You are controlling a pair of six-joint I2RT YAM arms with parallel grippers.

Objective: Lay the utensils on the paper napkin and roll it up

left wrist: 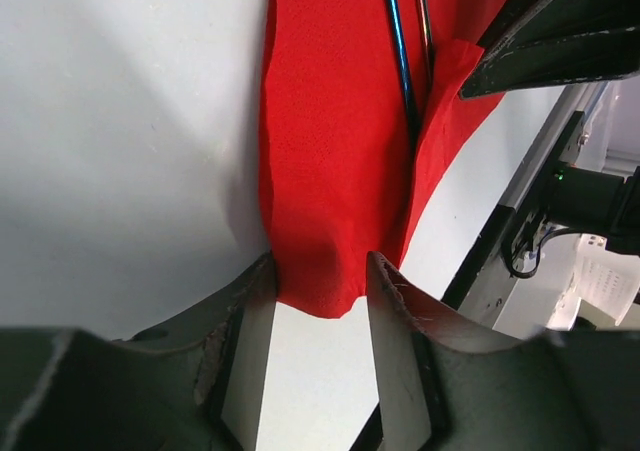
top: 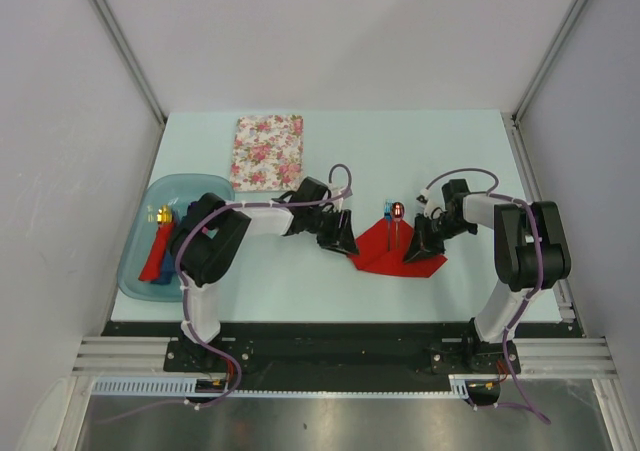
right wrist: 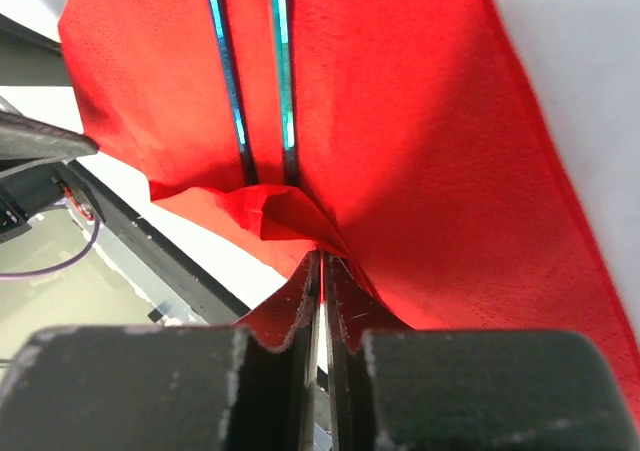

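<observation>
The red paper napkin lies spread on the table, with the blue fork and the red-gold headed spoon side by side on it, heads past its far edge. In the right wrist view both thin handles run down the napkin into a raised fold. My right gripper is shut on that fold at the napkin's right side. My left gripper is open at the napkin's left corner, which sits between the fingertips without being clamped. The fork's handle shows beyond it.
A floral napkin lies at the back left. At the far left a translucent blue tray holds a red roll with a gold-tipped utensil. The table's black front rail runs just below the napkin.
</observation>
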